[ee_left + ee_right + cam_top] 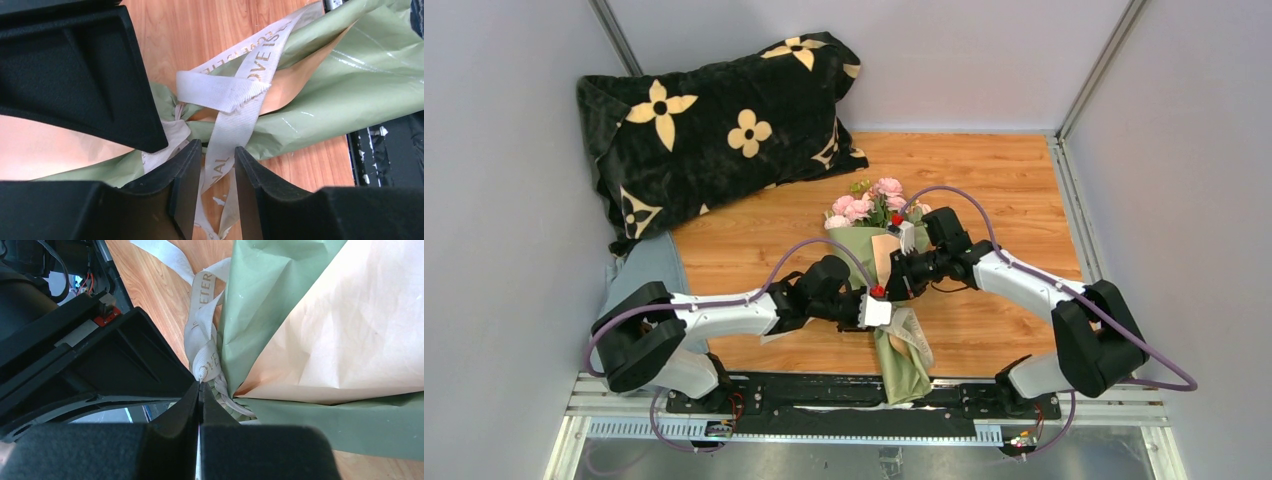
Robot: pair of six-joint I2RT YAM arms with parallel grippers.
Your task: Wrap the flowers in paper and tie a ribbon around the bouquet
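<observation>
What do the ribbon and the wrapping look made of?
The ribbon: woven fabric, matte cream, going by the ribbed weave, frayed cut end and gold lettering. The paper: thin, mostly matte sheets, olive-green and peach, sharply creased; probably paper.

Ribbon (pixel 235 125), left wrist view: gold capitals run along the strand going up to the right. "OVE IS" is legible, its start hidden under a crossing strand. Lower on the same strand: "VAL". A strand behind carries more gold letters, not readable. Right wrist view: "ETER" in gold on a ribbon loop. No other text is legible.
</observation>
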